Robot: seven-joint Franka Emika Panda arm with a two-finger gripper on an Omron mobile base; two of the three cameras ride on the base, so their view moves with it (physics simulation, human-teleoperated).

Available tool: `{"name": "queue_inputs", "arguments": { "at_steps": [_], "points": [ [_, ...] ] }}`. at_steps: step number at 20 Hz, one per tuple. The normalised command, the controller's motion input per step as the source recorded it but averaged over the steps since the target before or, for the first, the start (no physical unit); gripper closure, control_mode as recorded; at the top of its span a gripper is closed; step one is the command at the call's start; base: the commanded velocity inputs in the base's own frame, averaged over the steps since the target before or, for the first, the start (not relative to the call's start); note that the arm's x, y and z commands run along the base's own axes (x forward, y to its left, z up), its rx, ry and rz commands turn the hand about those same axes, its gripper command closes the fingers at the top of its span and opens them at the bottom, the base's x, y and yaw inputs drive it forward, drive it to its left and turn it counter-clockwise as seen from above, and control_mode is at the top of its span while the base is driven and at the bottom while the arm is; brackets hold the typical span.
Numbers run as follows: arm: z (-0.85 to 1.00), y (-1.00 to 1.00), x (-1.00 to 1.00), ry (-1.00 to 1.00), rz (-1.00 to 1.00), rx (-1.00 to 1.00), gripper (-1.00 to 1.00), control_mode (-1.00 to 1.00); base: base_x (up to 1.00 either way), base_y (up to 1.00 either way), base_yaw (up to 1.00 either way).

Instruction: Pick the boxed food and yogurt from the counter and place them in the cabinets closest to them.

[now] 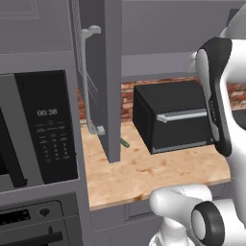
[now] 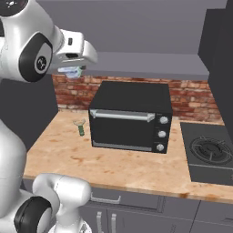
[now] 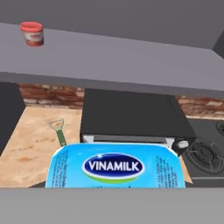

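Kitchen: butcher-block counter, toaster oven, hob, brick backsplash

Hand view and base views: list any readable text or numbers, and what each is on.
"VINAMILK": blue oval logo on the yogurt lid, held in the gripper.
"00:38": display on the microwave panel.
Fine print on the yogurt lid, microwave buttons, toaster oven knobs: too small to read.
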Motion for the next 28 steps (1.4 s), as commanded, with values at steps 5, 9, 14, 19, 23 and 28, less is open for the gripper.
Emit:
{"name": "queue_inputs", "arguments": {
  "at_steps": [5, 9, 14, 19, 23, 28],
  "points": [
    [0.00, 0.07, 0.39, 0.00, 0.00, 0.02, 1.00, -1.00, 0.00, 0.00, 0.00],
    [0.00, 0.01, 0.42, 0.00, 0.00, 0.02, 1.00, -1.00, 0.00, 0.00, 0.00],
    [0.00, 0.00, 0.35, 0.00, 0.00, 0.02, 1.00, -1.00, 0.00, 0.00, 0.00],
    [-0.08, 0.00, 0.32, 0.00, 0.00, 0.01, 1.00, -1.00, 0.00, 0.00, 0.00],
    [-0.21, 0.00, 0.27, 0.00, 0.00, 0.00, 1.00, -1.00, 0.00, 0.00, 0.00],
    [-0.11, 0.00, 0.32, -0.02, 0.00, 0.00, 1.00, -1.00, 0.00, 0.00, 0.00]
  ]
}}
